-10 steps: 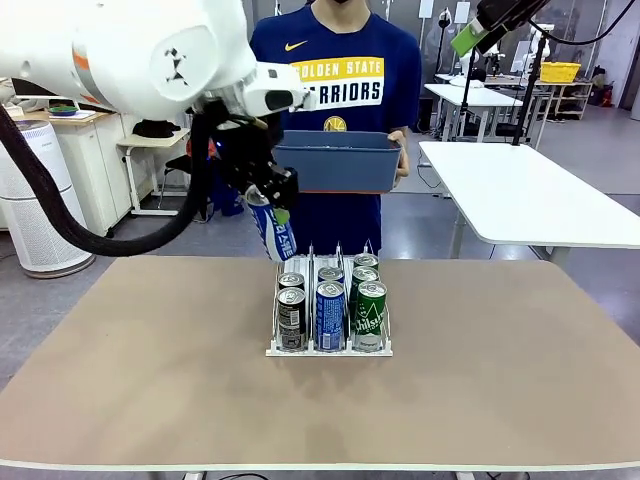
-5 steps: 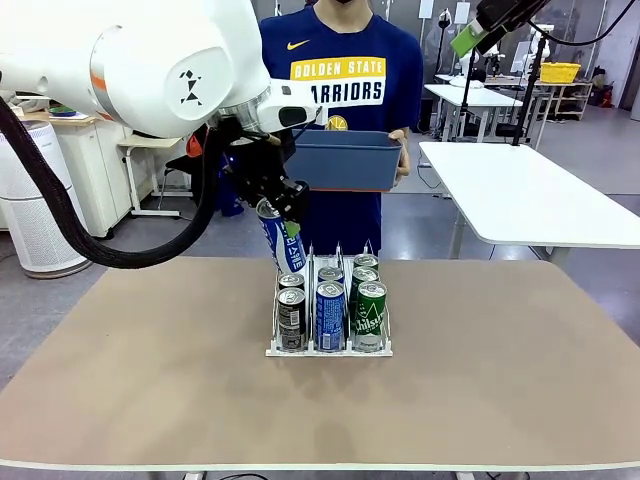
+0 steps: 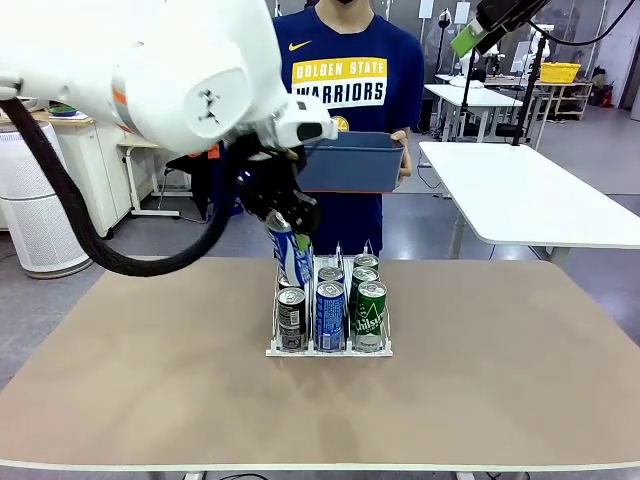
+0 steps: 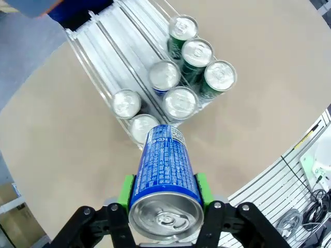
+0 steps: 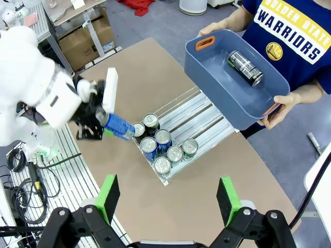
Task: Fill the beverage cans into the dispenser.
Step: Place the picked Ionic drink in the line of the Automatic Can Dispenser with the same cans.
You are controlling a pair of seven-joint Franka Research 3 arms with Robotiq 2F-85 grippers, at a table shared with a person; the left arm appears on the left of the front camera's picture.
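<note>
The slim blue-and-white metal drink can (image 3: 293,260), silver-topped, hangs tilted over the left lane of the small white wire-divided rack (image 3: 328,350), clamped in the left tool (image 4: 164,187). It's lower and closer to the rack than a second ago. The right tool (image 5: 168,198) gapes, empty.

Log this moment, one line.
left gripper: shut on blue can, tilted over dispenser | right gripper: open | person: holding bin, black can inside

Shirt (image 3: 340,80), blue: "GOLDEN STATE WARRIORS" across the chest, with a yellow swoosh mark above it.
Green can (image 3: 370,315): white script, not legible.
Blue can (image 4: 164,165): fine white print, too small to read.
</note>
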